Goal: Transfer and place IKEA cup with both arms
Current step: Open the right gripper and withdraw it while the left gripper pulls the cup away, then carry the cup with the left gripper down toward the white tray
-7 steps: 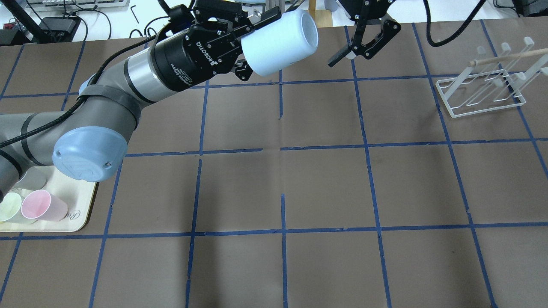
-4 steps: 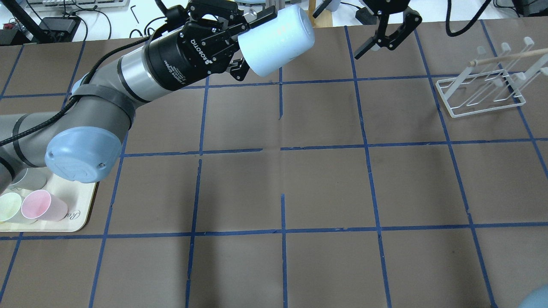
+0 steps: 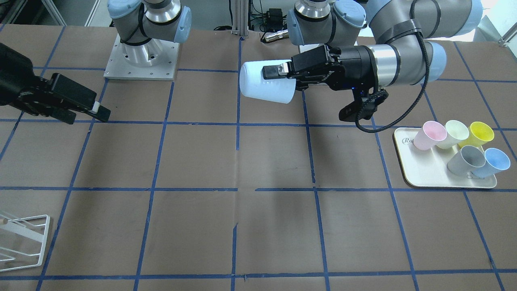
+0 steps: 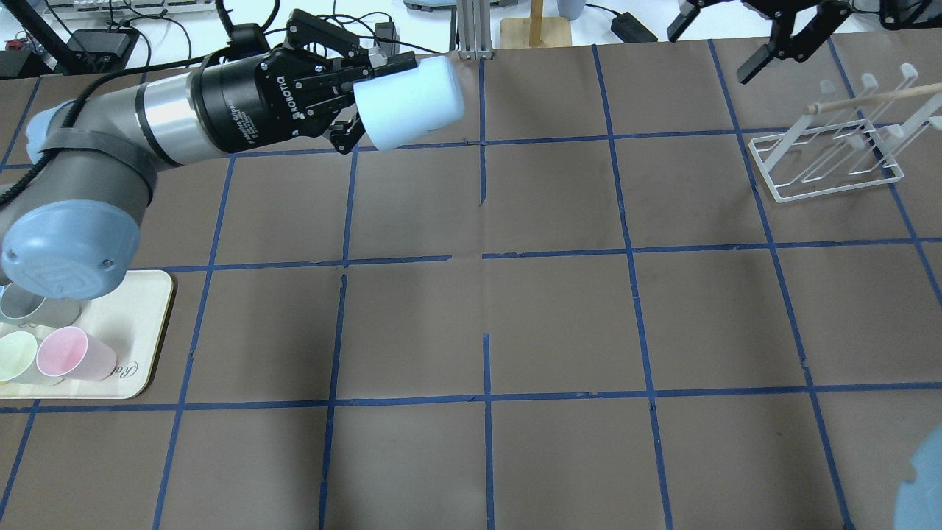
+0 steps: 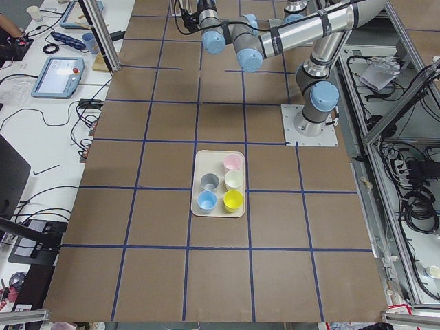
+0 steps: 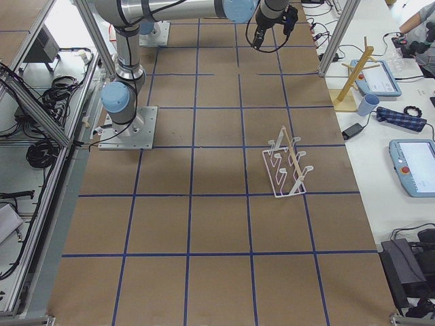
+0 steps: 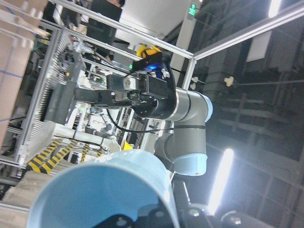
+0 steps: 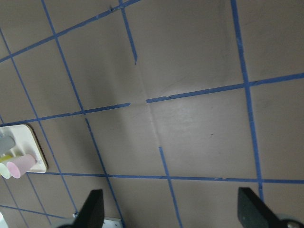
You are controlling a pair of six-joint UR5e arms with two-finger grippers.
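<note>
Overhead exterior: left gripper [image 4: 375, 101] has its fingers [image 4: 388, 66] clamped on the IKEA cup [image 4: 412, 103], which is held sideways in the air over the surface [image 4: 552, 316]. Right gripper [image 3: 85, 112] is empty, fingers spread wide, well apart from the cup. The right is moving away from the cup, while the left keeps it and carries it toward the tray. We can tell the base faces out. Right gripper is clipped at the overhead's top edge.
</note>
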